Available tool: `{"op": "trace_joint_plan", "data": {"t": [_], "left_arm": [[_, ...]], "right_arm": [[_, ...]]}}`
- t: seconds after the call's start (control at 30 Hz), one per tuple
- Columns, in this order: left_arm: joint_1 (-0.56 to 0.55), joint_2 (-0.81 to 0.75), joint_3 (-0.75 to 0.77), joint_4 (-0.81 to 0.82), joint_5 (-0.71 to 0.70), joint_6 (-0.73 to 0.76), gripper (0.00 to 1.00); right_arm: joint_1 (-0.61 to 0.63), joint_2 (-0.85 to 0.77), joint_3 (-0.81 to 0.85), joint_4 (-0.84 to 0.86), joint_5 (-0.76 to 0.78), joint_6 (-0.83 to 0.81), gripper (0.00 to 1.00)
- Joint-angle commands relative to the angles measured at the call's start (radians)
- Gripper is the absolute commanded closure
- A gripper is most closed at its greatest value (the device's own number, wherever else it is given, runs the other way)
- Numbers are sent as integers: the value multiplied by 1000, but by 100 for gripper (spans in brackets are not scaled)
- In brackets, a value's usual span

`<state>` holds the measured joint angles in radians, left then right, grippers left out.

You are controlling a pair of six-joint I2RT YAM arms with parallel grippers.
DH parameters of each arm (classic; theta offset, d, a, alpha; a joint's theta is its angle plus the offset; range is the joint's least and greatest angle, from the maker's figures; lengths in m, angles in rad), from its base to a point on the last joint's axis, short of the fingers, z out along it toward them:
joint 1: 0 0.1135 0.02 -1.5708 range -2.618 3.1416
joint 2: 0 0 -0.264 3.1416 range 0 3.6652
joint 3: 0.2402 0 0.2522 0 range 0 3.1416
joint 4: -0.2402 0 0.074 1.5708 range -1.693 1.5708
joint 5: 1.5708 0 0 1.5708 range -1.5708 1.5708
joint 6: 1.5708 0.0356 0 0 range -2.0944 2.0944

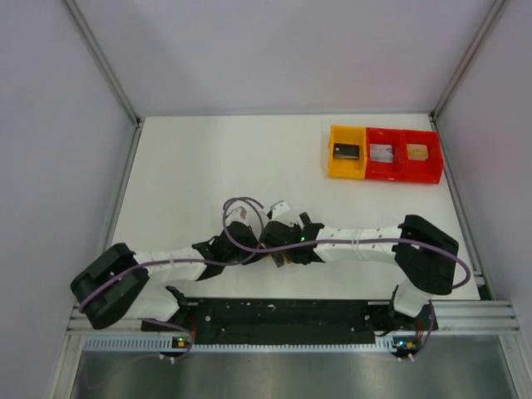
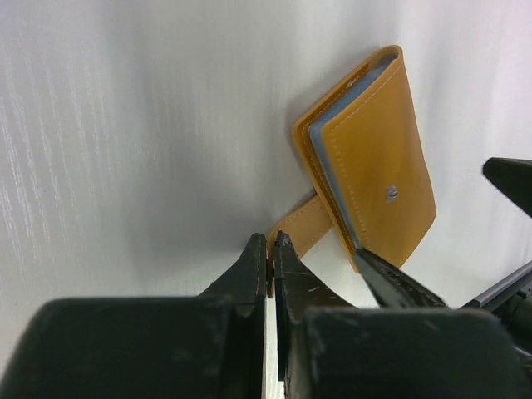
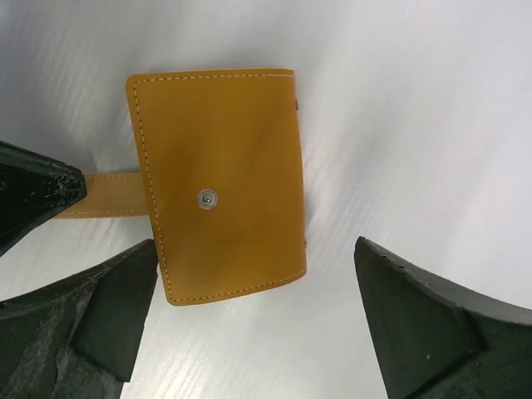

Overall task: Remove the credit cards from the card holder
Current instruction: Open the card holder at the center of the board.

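The left claw (image 2: 270, 249) is pinched tight on the card holder's (image 2: 374, 158) strap (image 2: 301, 226). The right claw (image 3: 253, 278) gapes wide astride the closed card holder, holding nothing.

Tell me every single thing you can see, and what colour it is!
table: one, white, under everything
card holder: one, tan-orange, lying on the table
credit cards: count hidden, grey-blue edges, inside the card holder
yellow tray: one, yellow, table's far right
red compartments: two, red, next to it
small rectangles: three, black, silver, tan, one per compartment
left gripper: one, black, shut on the card holder's strap
right gripper: one, black, open astride the card holder
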<state>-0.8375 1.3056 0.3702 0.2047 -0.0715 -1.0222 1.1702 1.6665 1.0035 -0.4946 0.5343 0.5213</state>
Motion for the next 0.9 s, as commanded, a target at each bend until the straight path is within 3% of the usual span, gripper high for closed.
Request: {"op": "trace_joint_plan", "data": {"t": [0.0, 0.37, 0.73, 0.87], "left_arm": [[1, -16, 6, -64, -28, 33, 100], [1, -29, 18, -93, -7, 66, 100], [0, -16, 26, -113, 15, 91, 100], [1, -12, 36, -139, 6, 111, 100]], "right_arm": [[5, -67, 58, -77, 134, 17, 2], [-128, -155, 9, -104, 168, -4, 5], [-245, -145, -39, -59, 49, -58, 25], [-257, -136, -51, -41, 20, -67, 26]]}}
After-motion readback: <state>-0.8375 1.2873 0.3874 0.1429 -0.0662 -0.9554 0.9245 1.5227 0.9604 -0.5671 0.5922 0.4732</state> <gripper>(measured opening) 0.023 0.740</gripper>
